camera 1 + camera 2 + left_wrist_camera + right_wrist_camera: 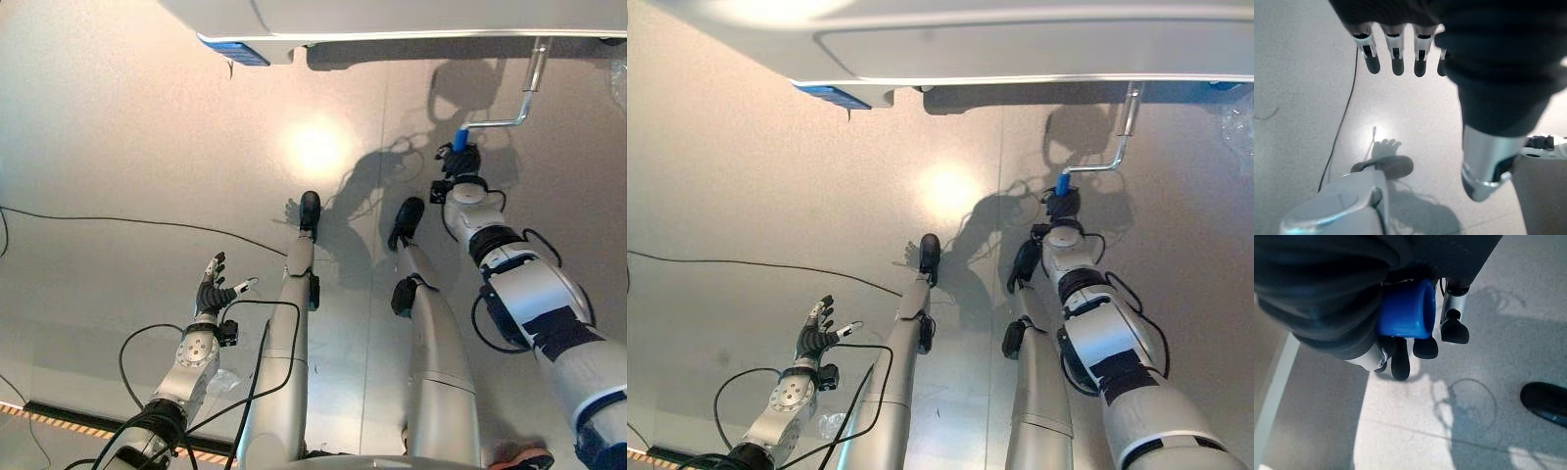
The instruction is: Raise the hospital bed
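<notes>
Left eye view: the pale grey floor (118, 127) spreads beneath the hospital bed (411, 20), whose white frame runs along the far edge of the scene with a blue fitting (233, 51) at its underside. From under the bed's right end a bent silver crank (519, 103) hangs down and turns sideways, ending in a blue handle (459, 139). A thin black cord (127, 223) trails across the floor on the left. The robot's right hand (461, 162) is stretched forward to the crank; in the right wrist view its fingers (1425, 347) are curled round the blue handle, gripping it well above the floor. The left hand (210, 286) hangs low at the robot's left side, well apart from the bed, with fingers (1396, 54) straight and relaxed and holding nothing.
</notes>
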Controlling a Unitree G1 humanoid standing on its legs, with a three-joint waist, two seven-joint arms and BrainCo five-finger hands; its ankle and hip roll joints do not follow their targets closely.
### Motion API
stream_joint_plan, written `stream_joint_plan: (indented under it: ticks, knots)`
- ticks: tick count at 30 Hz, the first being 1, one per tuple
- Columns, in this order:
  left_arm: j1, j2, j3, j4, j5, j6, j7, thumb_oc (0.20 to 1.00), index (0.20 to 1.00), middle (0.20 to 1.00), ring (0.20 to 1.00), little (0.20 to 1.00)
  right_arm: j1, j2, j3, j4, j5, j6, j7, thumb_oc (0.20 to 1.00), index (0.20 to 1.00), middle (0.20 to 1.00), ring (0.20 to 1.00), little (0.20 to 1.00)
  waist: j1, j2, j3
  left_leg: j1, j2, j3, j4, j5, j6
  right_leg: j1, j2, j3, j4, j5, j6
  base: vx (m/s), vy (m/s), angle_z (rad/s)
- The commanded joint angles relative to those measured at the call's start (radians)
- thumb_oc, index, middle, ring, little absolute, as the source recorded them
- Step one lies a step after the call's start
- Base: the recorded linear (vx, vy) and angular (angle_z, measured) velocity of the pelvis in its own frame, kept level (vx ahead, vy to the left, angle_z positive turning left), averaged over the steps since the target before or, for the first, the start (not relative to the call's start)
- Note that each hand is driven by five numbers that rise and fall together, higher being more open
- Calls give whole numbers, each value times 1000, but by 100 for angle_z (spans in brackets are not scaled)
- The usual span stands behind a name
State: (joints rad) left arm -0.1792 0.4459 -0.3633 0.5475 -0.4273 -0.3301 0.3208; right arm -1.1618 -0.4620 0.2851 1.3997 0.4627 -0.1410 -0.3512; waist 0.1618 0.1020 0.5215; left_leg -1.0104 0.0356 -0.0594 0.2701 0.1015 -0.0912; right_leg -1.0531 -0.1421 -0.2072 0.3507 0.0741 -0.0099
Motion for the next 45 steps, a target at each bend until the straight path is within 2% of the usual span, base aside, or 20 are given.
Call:
stream_joint_plan:
  ticks: [1,4,10,17,27,30,31,32,33,34,35,36,37,38,39,40,42,43,44,45]
  knots:
    - [57,22,-11,-46,-15,-1,-3,1000,1000,1000,1000,1000,17,-64,-14,28,26,17,-42,200,200,200,200,200,-23,53,-2,-7,-79,36,14,-25,51,12,-28,20,31,-20,119,5,5,7]
    - [64,18,-15,-53,-10,6,-5,1000,1000,1000,1000,1000,45,-109,-54,48,52,20,-54,200,200,200,200,200,-26,57,-2,-9,-80,37,17,-28,52,9,-29,21,36,-23,119,7,9,6]
    - [83,28,-21,-85,2,16,0,1000,1000,1000,1000,1000,139,-249,-149,68,86,5,-139,200,200,200,200,200,-40,60,-2,-15,-83,39,25,-36,54,2,-31,27,47,-33,119,6,6,5]
    - [106,47,-10,-105,-7,11,9,1000,1000,1000,1000,1000,255,-377,-193,86,54,20,-184,200,200,200,200,200,-70,46,-2,-19,-83,42,30,-39,54,-7,-31,33,55,-32,120,1,1,1]
    - [130,65,6,-116,-19,9,17,1000,1000,1000,1000,1000,336,-477,-240,95,53,18,-200,200,200,200,200,200,-94,22,-2,-22,-80,43,28,-40,53,-11,-28,35,53,-30,120,0,0,0]
    - [136,67,21,-108,-17,12,24,1000,1000,1000,1000,1000,386,-489,-278,66,73,-5,-218,200,200,200,200,200,-108,8,-2,-25,-78,43,31,-40,52,-14,-26,36,57,-31,121,0,0,0]
    - [144,58,31,-105,-20,11,31,1000,1000,1000,1000,1000,396,-484,-313,18,136,-60,-255,200,200,200,200,200,-118,3,-2,-22,-77,42,33,-42,51,-12,-25,36,56,-34,121,0,0,0]
    - [145,60,29,-105,-20,11,31,1000,1000,1000,1000,1000,405,-480,-320,12,136,-60,-259,200,200,200,200,200,-117,1,-2,-21,-78,42,33,-42,51,-10,-26,36,57,-35,121,21,10,3]
    - [153,44,64,-91,-15,11,45,1000,1000,1000,1000,1000,498,-425,-376,-227,169,-184,-305,200,200,200,200,200,-145,-13,-2,-24,-74,46,31,-40,50,-16,-21,39,57,-32,122,0,0,0]
    - [155,49,62,-92,-14,11,45,1000,1000,1000,1000,1000,518,-415,-391,-247,161,-180,-316,200,200,200,200,200,-142,-17,-2,-21,-75,46,31,-40,50,-14,-22,40,58,-32,122,0,0,0]
    - [162,31,93,-82,0,13,57,1000,1000,1000,1000,1000,646,-354,-463,-536,69,-268,-398,200,200,200,200,200,-163,-31,-2,-21,-72,48,30,-41,50,-18,-17,45,57,-31,123,0,0,0]
    - [165,22,103,-66,5,9,67,1000,1000,1000,1000,1000,701,-313,-498,-685,19,-310,-441,200,200,200,200,200,-171,-38,-2,-22,-71,48,30,-42,50,-18,-15,47,56,-31,124,7,-1,-12]
    - [163,18,108,-62,12,8,73,1000,1000,1000,1000,1000,736,-281,-533,-788,-9,-332,-455,200,200,200,200,200,-177,-44,-2,-20,-71,47,28,-42,50,-17,-14,48,55,-31,125,-1,-5,-16]
    - [163,20,106,-62,13,8,73,1000,1000,1000,1000,1000,745,-275,-540,-799,-16,-328,-459,200,200,200,200,200,-175,-45,-2,-19,-72,47,28,-42,50,-16,-15,48,56,-31,125,-7,-10,-25]
    - [167,17,116,-61,16,8,77,1000,1000,1000,1000,1000,780,-225,-561,-970,-61,-376,-476,200,200,200,200,200,-185,-52,-2,-19,-70,47,23,-43,51,-15,-13,51,49,-29,127,-7,-9,-18]
    - [168,19,116,-61,17,8,77,1000,1000,1000,1000,1000,787,-218,-564,-982,-67,-371,-480,200,200,200,200,200,-184,-54,-2,-18,-70,47,23,-42,51,-14,-13,51,49,-29,127,-5,-5,-19]
    - [176,21,124,-62,17,13,77,1000,1000,1000,1000,1000,831,-154,-568,-1141,-102,-402,-463,200,200,200,200,200,-193,-59,-2,-17,-68,50,22,-43,51,-16,-12,52,48,-28,127,2,3,-8]
    - [187,27,130,-71,17,16,72,1000,1000,1000,1000,1000,861,-108,-546,-1285,-116,-432,-418,200,200,200,200,200,-199,-61,-2,-16,-66,53,25,-45,51,-15,-10,54,48,-28,126,57,-6,-3]
    - [192,28,129,-71,17,17,71,1000,1000,1000,1000,1000,868,-105,-545,-1289,-118,-429,-418,200,200,200,200,200,-199,-62,-2,6,-65,46,29,-71,47,4,-8,63,56,-54,134,-2,2,-5]
    - [199,32,137,-80,13,23,61,1000,1000,1000,1000,1000,881,-68,-495,-1431,-90,-461,-333,200,200,200,200,200,-204,-68,-2,-16,-63,55,28,-43,50,-14,-9,54,45,-25,125,-6,1,-7]
